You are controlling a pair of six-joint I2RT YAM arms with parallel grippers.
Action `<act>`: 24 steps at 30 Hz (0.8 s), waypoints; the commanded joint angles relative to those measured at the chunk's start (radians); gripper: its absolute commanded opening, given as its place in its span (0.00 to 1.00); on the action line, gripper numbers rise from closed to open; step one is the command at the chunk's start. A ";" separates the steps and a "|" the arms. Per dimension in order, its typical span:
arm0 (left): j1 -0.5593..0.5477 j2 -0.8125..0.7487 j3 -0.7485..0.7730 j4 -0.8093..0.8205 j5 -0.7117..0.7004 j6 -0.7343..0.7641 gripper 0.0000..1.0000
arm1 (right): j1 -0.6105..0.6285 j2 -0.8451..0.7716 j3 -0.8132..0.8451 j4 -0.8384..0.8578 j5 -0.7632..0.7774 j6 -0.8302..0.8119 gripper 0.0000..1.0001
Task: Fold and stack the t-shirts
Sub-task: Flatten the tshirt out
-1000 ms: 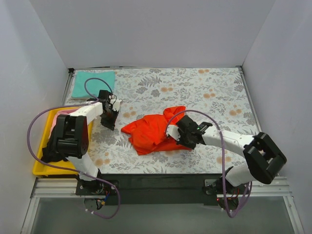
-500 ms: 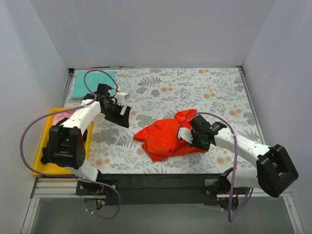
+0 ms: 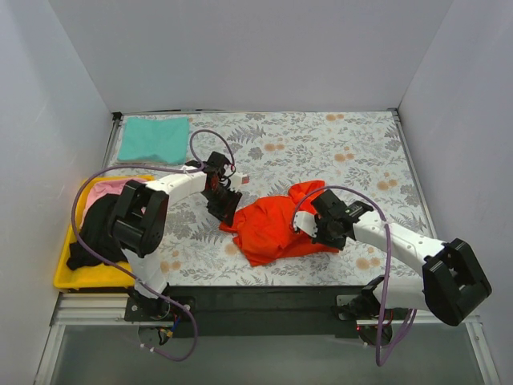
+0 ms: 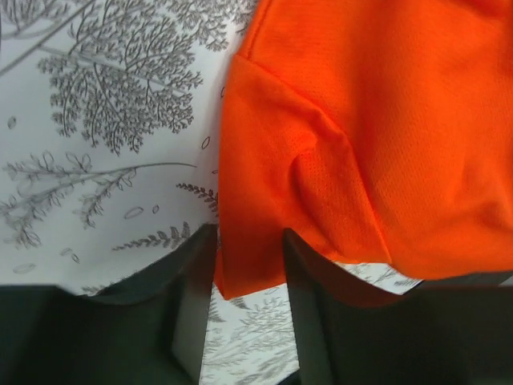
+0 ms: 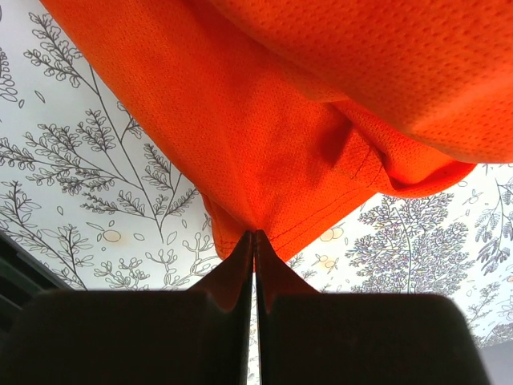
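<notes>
The bright orange-red t-shirt (image 3: 276, 224) lies crumpled on the floral cloth near the table's middle. My right gripper (image 3: 309, 227) is shut on its hem, which the right wrist view (image 5: 264, 200) shows pinched between the fingertips. My left gripper (image 3: 228, 210) is open at the shirt's left corner, and that corner (image 4: 240, 273) lies between its fingers (image 4: 188, 305). The teal t-shirt (image 3: 152, 138) lies folded flat at the back left. The pink t-shirt (image 3: 108, 192) and the black t-shirt (image 3: 98, 233) lie in the yellow tray.
The yellow plastic tray (image 3: 64, 277) sits at the table's left front edge. The grey floral-patterned cloth (image 3: 337, 152) covers the table. White walls close in the back and both sides.
My left gripper has swung right from beside the tray to the orange-red shirt's left corner. My right gripper dragged the shirt a little to the right, then held still.
</notes>
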 commanded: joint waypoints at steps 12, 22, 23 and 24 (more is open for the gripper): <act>0.408 -0.175 0.050 -0.097 -0.253 0.206 0.00 | -0.071 -0.123 -0.044 -0.074 0.052 -0.128 0.01; 0.437 -0.076 0.144 -0.026 -0.368 0.162 0.00 | -0.078 -0.259 -0.080 -0.290 -0.018 -0.227 0.01; 0.437 -0.071 0.153 -0.045 -0.344 0.165 0.00 | -0.078 -0.273 -0.072 -0.310 -0.033 -0.246 0.01; 0.437 -0.071 0.153 -0.087 -0.329 0.178 0.00 | -0.078 -0.294 -0.064 -0.332 -0.046 -0.256 0.01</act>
